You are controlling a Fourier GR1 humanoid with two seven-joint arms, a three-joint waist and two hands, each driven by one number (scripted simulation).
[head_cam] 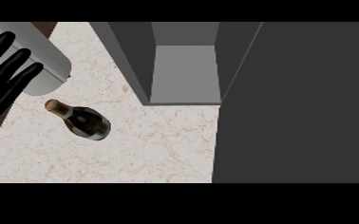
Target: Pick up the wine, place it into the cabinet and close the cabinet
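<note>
- Left hand (pixel 17 59): at the view's left edge, black fingers straight and spread, pointing up. It was released and held nothing. The right hand was not in view.
- Key relation: the wine bottle (pixel 89 122) stood down-right of the left hand, near it but apart, with bare tabletop (pixel 147 147) between them. The left hand was the only candidate in view for the pick.
- Bottle axis: the corked top (pixel 52 106) lay up-left, towards the hand, and the body ran down-right. The foreshortening suggested it stood upright, but this could not be confirmed from one view.
- Bottle material: dark, glossy glass with rounded shoulders, a narrow neck and a tan stopper. Judged smooth and cylindrical, so likely to roll if tipped.
- Tabletop: pale stone look with faint reddish veining, flat and matt.
- Grey round-cornered object (pixel 45 57): just behind the fingers, up-left of the bottle. Its identity was unclear.
- Cabinet (pixel 133 57): right of the bottle and well apart from it. It was a dark grey, flat-sided box, open, with a lighter grey interior (pixel 186 71) visible.
- Large dark grey panel (pixel 288 104): filled the view's right side. Judged to be the open door.
- Judgement: pick not yet begun. Placing would carry the bottle rightwards.
</note>
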